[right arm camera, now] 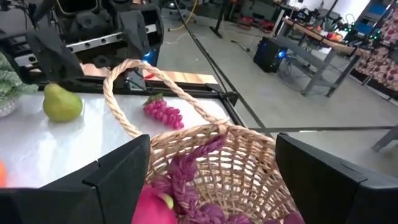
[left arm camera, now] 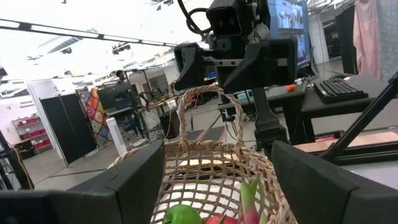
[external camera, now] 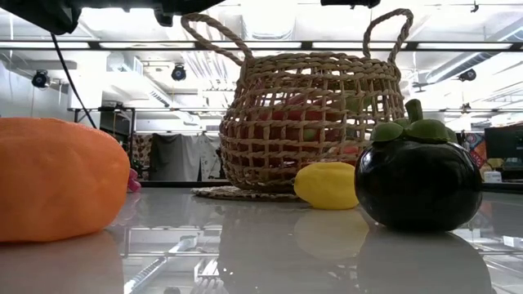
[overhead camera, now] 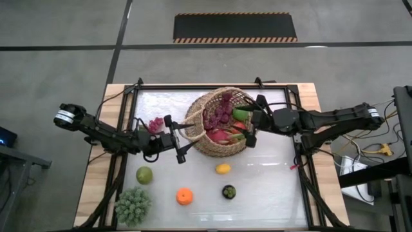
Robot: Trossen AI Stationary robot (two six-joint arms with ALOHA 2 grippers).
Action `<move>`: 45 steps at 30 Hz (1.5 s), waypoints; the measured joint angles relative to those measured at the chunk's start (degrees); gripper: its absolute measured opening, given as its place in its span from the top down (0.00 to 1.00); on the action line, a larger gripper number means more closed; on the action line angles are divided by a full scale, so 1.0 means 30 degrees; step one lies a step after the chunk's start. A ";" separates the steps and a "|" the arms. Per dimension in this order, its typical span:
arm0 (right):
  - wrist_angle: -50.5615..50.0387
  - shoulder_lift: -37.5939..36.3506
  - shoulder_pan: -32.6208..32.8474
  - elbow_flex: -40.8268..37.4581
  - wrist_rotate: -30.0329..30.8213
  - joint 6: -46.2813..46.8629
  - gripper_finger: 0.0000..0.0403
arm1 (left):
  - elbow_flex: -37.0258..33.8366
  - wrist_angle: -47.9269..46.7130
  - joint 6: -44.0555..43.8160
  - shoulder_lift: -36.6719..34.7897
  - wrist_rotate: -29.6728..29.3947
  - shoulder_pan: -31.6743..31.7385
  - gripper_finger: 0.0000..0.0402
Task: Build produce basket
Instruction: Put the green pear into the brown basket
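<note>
Your two tools, left and right, flank the half-filled basket with jaws apart; fetch the lemon next.

The bench has a pale, glossy top set in a light wooden border, and it stands on a grey floor crossed by dark seams. A black mat with striped orange edges lies on that floor beyond the bench's far side. Loose cables trail beside the bench's right edge, and a keyboard rests on a desk in the room behind.
</note>
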 joint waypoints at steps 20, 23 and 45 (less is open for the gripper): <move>-0.2344 -0.0594 0.1013 -0.0026 -0.5311 -0.1489 0.19 | 0.8393 -2.9041 -2.0180 -0.0824 0.0840 -0.3002 0.31; -0.2709 -0.0604 0.1013 -0.0073 -0.5310 -0.1646 0.19 | 1.1460 -3.8230 -2.4695 0.0727 0.3316 -0.4102 0.31; -0.3447 -0.0597 0.1013 -0.0321 -0.5311 -0.1489 0.19 | 1.2756 -4.6343 -3.4085 0.5413 1.4130 -0.5450 0.31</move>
